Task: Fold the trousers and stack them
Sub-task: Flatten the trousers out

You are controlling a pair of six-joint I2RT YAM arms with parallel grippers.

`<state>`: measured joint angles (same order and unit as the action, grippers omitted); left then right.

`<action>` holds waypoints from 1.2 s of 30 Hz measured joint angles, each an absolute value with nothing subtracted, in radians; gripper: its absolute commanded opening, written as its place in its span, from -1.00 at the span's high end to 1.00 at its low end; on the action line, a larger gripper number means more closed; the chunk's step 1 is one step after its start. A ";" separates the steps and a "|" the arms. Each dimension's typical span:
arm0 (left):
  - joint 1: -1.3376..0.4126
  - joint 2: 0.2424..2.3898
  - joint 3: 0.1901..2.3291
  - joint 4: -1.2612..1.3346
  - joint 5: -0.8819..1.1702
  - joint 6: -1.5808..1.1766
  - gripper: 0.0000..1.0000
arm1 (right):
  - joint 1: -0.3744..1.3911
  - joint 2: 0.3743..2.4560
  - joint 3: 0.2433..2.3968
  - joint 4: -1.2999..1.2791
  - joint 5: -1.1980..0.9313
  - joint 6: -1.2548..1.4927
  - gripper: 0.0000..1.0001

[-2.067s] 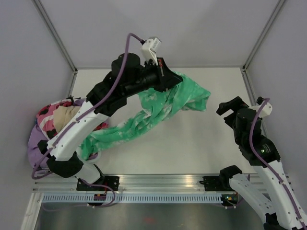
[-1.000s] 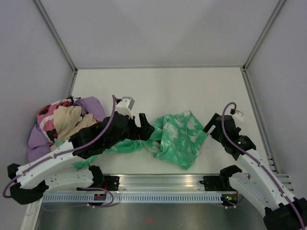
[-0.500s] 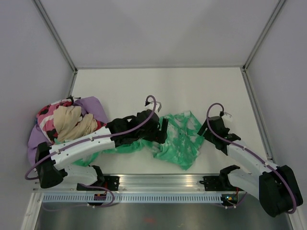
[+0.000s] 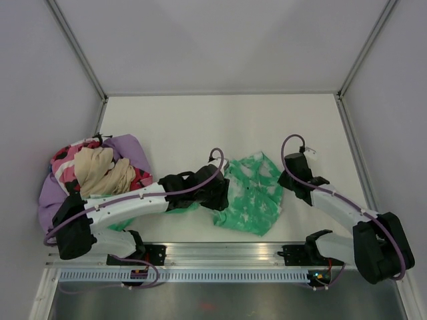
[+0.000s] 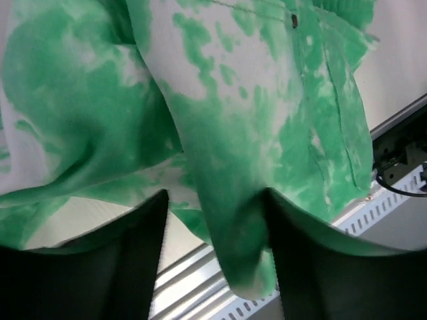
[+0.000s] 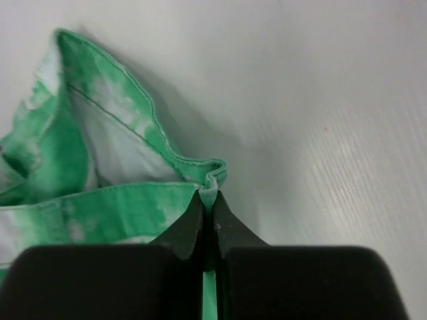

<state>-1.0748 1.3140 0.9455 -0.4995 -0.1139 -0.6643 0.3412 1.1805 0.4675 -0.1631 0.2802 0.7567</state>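
Note:
The trousers (image 4: 252, 195), bright green with white mottling, lie bunched on the table near its front edge, one leg trailing left under my left arm. My left gripper (image 4: 223, 189) sits at their left side. In the left wrist view a thick fold of the trousers (image 5: 233, 120) hangs between the fingers (image 5: 120, 267) of the left gripper (image 5: 215, 197), touching the right finger, with a gap at the left one. A small dark button (image 5: 294, 21) shows higher up. My right gripper (image 4: 285, 177) is shut on a seamed edge of the trousers (image 6: 100, 200), pinched at the tips of the right gripper (image 6: 207, 197).
A heap of other clothes (image 4: 93, 170), purple, pink and beige, lies at the table's left edge. An aluminium rail (image 4: 227, 253) runs along the near edge, close under the trousers. White walls and frame posts (image 4: 350, 73) enclose the table (image 4: 220, 127).
The trousers have come down from the air onto the table. My left gripper came down onto them and its jaws narrowed. My right gripper reached the right edge and shut on it.

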 measured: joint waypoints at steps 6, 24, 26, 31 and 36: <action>-1.087 1.277 0.920 -0.473 -0.051 -0.637 0.95 | 0.343 1.147 0.665 -0.251 0.281 0.680 1.00; -1.145 1.185 1.196 -0.729 -0.233 -0.548 -0.99 | 0.343 0.698 0.648 -0.258 0.021 0.553 0.95; -1.096 1.151 1.236 -0.646 -0.230 -0.501 -0.99 | 0.343 0.636 0.598 -0.273 -0.011 0.558 0.91; -0.841 1.183 1.210 -0.439 -0.091 -0.446 -0.96 | 0.343 0.519 0.571 -0.301 -0.034 0.560 0.87; -0.715 1.456 1.209 -0.361 0.006 -0.432 -0.94 | 0.343 0.520 0.581 -0.338 -0.025 0.562 0.92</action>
<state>-0.7147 1.4555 1.2091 -0.3607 0.0055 -0.4324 0.3428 0.5201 0.5808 -0.3382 -0.0250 0.5625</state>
